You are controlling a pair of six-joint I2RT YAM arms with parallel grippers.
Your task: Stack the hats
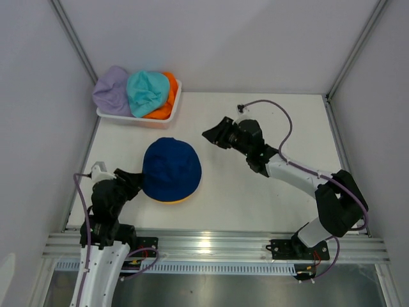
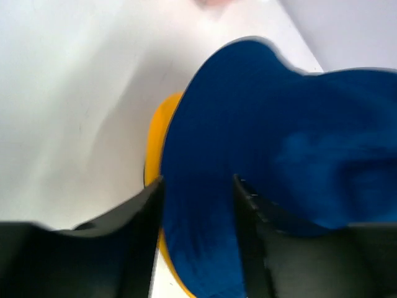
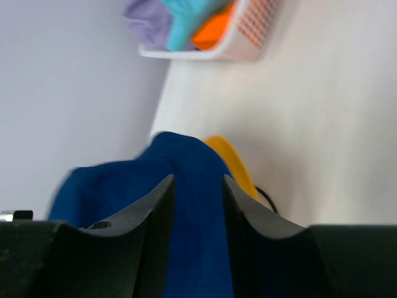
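Left wrist only: left fingers (image 2: 139, 248) spread astride navy hat (image 2: 279, 143), yellow hat (image 2: 158, 146) beneath; overhead: right fingers (image 1: 209, 134) parted, empty.

The top view is bright and even, with light from above. The white table (image 1: 243, 198) shows only soft, pale shadows under the arms and beside the navy fabric bucket hat (image 1: 171, 167). The silver metal rail (image 1: 211, 242) at the near edge has a white glare patch. Both wrist views are soft. The hat's edge is smeared, and the black fingers (image 2: 139, 242) of the left gripper (image 2: 197, 186) are out of focus. The white mesh plastic basket (image 3: 248, 37) is blurred.
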